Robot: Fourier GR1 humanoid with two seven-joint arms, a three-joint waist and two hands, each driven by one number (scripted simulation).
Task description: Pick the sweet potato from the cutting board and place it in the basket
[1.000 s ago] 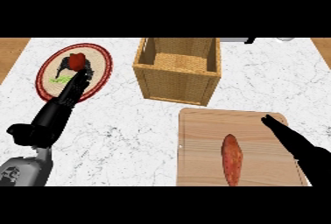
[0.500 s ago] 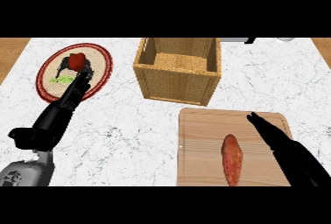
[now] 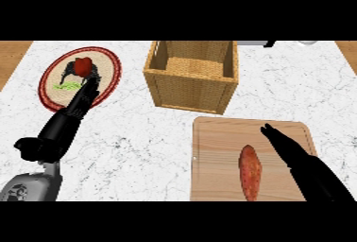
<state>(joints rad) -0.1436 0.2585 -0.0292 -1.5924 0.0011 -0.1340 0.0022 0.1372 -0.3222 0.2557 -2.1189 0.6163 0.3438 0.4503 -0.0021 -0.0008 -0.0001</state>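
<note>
Marble counter [image 3: 140, 142] bears woven (boxy) basket [image 3: 191, 80].

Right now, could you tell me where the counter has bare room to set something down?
Bare marble lies between the left hand and the cutting board, and right of the basket. The board is crowded: sweet potato, right hand.

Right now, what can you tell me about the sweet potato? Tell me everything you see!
The sweet potato is long, thin and reddish-orange, pointed at both ends. It lies flat on the pale wooden cutting board, lengthwise, near the board's middle and lower part. Nothing holds it yet. The right hand hangs just beside it with straight fingers, on its right. The wooden basket stands apart, beyond the board.
</note>
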